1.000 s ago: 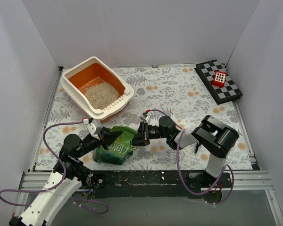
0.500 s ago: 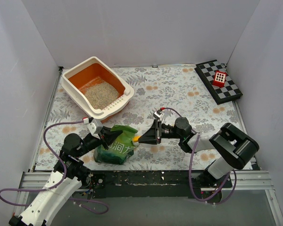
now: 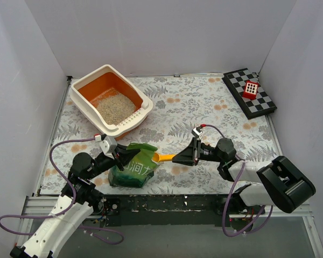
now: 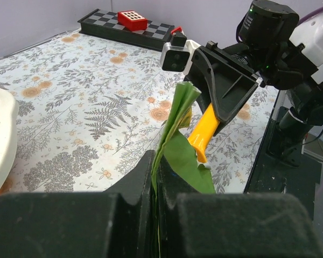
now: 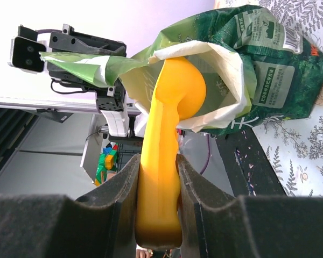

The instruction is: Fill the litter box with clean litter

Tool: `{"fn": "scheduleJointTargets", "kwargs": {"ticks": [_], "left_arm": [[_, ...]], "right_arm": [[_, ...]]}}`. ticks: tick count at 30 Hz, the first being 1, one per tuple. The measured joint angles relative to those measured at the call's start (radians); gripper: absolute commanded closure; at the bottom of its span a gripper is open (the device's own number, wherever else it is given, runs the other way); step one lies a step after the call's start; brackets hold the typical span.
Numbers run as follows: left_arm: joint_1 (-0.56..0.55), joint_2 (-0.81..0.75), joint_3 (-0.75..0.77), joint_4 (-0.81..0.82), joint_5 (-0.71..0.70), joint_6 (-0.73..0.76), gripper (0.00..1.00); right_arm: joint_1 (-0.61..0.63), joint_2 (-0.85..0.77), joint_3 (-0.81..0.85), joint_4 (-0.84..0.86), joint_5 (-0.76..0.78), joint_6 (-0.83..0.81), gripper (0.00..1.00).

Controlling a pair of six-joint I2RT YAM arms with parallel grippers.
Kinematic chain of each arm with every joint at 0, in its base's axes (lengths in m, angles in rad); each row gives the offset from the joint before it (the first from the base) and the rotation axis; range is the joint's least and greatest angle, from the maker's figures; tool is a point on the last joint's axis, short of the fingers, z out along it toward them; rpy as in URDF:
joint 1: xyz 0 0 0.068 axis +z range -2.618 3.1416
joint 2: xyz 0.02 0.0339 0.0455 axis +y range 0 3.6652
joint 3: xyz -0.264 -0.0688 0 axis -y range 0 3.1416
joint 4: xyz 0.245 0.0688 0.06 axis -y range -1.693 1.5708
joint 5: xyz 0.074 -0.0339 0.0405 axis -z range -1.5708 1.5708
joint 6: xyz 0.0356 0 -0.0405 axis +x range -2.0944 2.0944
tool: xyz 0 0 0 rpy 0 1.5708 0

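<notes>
Right gripper clamped on yellow scoop handle, bowl at green bag mouth, maybe empty, left gripper pinching bag's top edge, litter box apart on bench

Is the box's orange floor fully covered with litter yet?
No, the litter covers only part of the litter box; bare orange floor shows behind it.

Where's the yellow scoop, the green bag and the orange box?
scoop (image 5: 179,88), right wrist view, on its round bowl.
green bag (image 3: 132,171), top view, on its front.
litter box (image 3: 90,92), top view, on its orange inside wall.
</notes>
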Motion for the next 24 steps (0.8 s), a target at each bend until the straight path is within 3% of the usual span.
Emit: {"fn": "scheduleJointTargets", "kwargs": {"ticks": [24], "left_arm": [[0.000,0.002,0.000,0.000,0.003,0.000,1.00]], "right_arm": [[-0.230,-0.370,-0.161,-0.201,-0.101,-0.011,0.99]]}}
